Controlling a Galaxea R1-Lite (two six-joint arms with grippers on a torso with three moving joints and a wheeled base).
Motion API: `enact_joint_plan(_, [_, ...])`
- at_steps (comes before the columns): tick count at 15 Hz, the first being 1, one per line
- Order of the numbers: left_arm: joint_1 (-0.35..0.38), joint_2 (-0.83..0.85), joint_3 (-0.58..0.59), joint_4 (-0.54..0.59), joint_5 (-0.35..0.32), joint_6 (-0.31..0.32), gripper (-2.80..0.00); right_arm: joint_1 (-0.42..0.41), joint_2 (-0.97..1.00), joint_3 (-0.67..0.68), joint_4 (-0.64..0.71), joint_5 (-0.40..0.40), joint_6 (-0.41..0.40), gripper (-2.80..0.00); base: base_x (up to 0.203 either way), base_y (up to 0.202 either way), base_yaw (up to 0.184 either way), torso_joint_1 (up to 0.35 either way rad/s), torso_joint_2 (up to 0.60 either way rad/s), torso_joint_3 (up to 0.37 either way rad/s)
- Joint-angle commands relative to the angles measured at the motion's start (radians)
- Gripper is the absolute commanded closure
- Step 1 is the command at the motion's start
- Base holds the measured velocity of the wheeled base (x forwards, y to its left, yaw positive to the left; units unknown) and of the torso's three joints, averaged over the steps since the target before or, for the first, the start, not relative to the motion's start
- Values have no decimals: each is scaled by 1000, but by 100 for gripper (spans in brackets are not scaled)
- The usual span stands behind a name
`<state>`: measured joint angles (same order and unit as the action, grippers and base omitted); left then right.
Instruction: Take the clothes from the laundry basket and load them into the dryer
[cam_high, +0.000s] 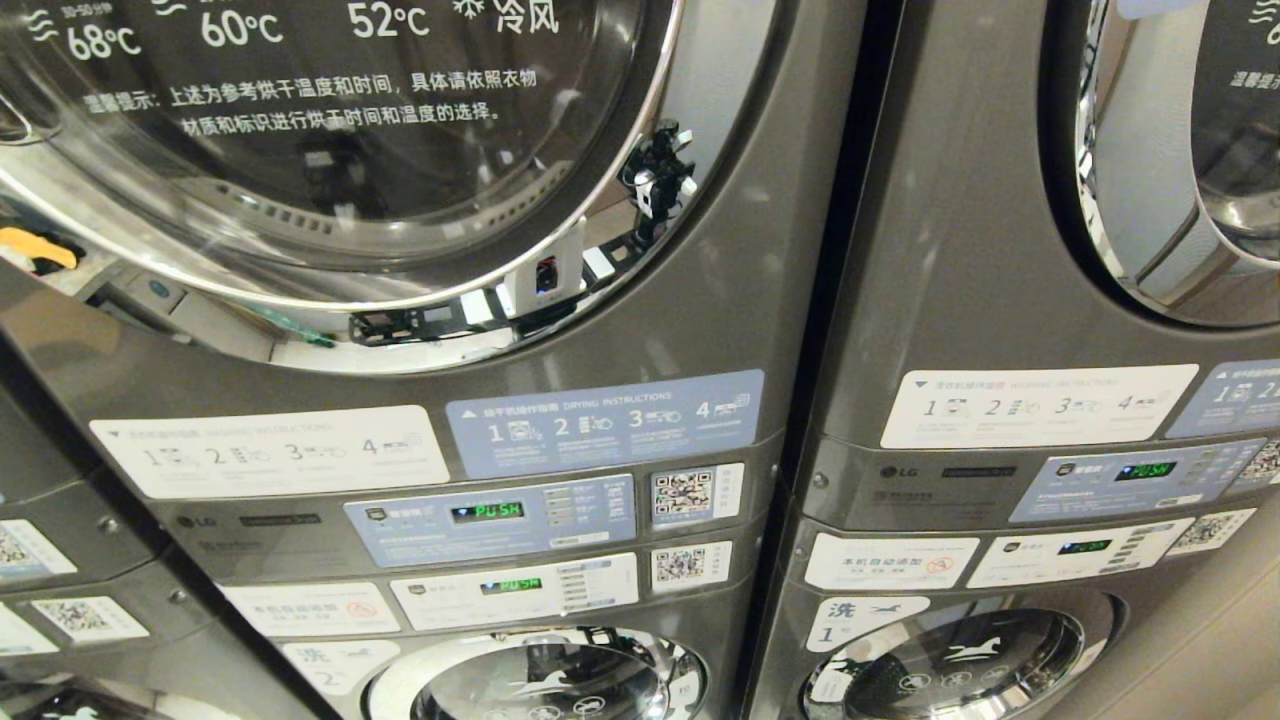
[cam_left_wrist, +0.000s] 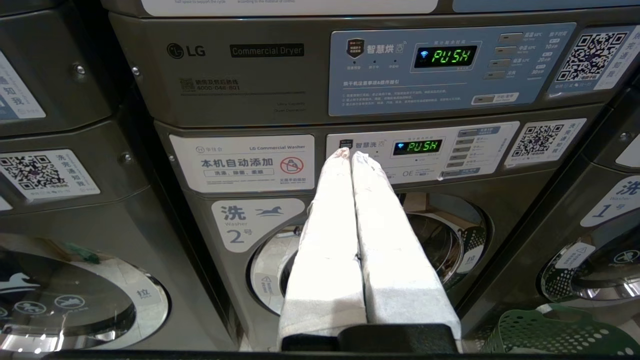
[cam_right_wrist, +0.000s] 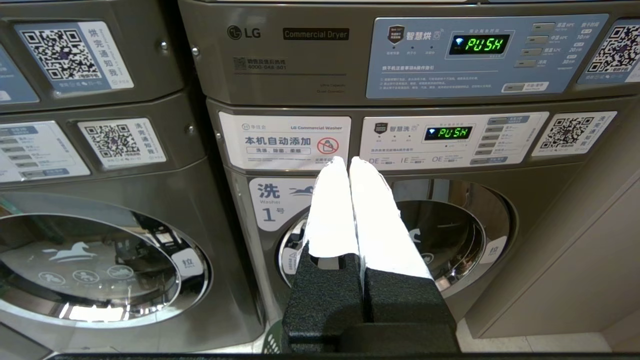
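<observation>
Opening stage, nothing yet picked: both grippers, left (cam_left_wrist: 350, 154) and right (cam_right_wrist: 347, 161), were pinched closed and empty before the stacked LG machines; next, reach the green laundry basket (cam_left_wrist: 555, 332) at the left gripper's four o'clock, its clothes unseen.

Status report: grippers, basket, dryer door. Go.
Left gripper shut, empty; right gripper shut, empty. Laundry basket on floor, untouched. Dryer door closed; no clothes in view.

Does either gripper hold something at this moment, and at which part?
Nothing is held. The left gripper and the right gripper are both shut on nothing, pointing at the machines.
</observation>
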<state>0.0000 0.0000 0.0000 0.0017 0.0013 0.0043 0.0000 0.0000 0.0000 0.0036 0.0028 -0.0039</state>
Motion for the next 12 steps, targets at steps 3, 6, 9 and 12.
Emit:
enact_joint_plan(3, [0, 0, 2, 0, 0, 0, 0, 0, 0, 0, -1, 1, -1, 0, 0, 0, 0, 0, 0, 0])
enact_joint_plan(6, [0, 0, 2, 0, 2, 0, 0, 0, 0, 0, -1, 0, -1, 0, 0, 0, 0, 0, 0, 0])
enact_joint_plan(9, [0, 0, 2, 0, 0, 0, 0, 0, 0, 0, -1, 2, -1, 0, 0, 0, 0, 0, 0, 0])
enact_joint_plan(12, [0, 0, 2, 0, 0, 0, 0, 0, 0, 0, -1, 0, -1, 0, 0, 0, 0, 0, 0, 0])
